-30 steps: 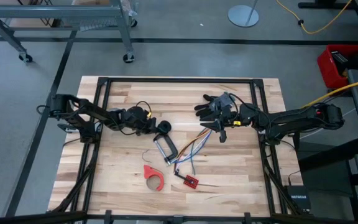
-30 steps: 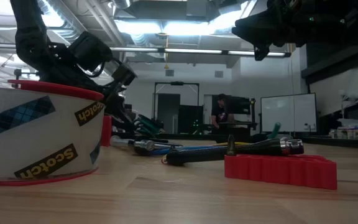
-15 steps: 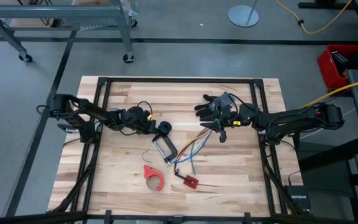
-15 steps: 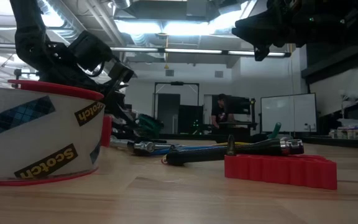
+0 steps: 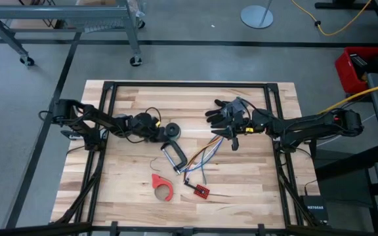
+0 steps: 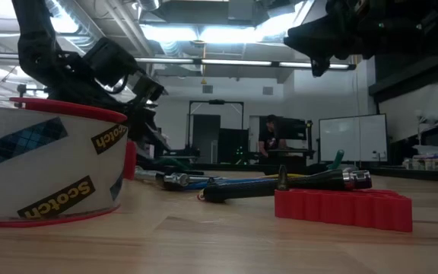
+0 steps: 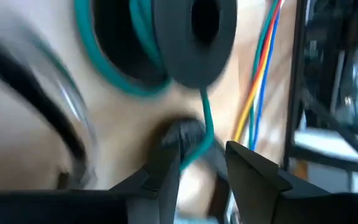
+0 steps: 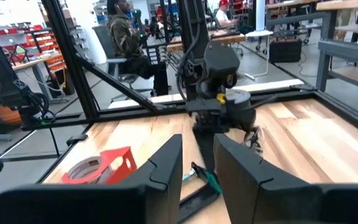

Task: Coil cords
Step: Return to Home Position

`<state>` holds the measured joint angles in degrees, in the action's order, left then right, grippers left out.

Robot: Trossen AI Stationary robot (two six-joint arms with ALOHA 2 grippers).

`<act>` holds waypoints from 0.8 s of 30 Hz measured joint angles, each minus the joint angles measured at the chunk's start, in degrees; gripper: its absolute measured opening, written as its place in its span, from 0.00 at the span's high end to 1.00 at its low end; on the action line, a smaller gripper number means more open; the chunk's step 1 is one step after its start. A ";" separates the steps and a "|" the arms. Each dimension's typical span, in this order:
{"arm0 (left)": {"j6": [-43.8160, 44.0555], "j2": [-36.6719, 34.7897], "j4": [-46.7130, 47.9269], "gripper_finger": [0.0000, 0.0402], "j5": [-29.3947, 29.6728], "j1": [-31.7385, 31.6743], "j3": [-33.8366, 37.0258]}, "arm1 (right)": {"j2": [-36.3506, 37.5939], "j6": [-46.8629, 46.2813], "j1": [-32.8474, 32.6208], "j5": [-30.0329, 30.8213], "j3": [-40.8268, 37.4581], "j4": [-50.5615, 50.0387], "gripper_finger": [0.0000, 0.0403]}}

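Left wrist view: fingers (image 7: pixel 253 177) apart near coil (image 7: pixel 191 37).

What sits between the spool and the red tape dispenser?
A metal clamp lies between the spool and the tape dispenser, as the high view shows.

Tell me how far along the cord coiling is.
Done: the green cord is wound around the black spool beside the left gripper. In hand: nothing is gripped; the left gripper is open with the loose green tail running toward its fingers, and the right gripper hangs open and empty above the table. Left: probably securing that tail and backing both arms away.
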<state>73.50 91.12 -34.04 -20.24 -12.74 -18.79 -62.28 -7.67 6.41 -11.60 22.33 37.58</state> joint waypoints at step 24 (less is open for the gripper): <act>-5.36 -30.25 -1.37 0.69 -14.03 -2.98 0.26 | 5.46 0.00 -0.02 -0.15 0.02 -0.03 0.76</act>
<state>68.14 60.87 -35.41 -34.27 -15.72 -18.52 -56.82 -7.67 6.39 -11.75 22.35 37.55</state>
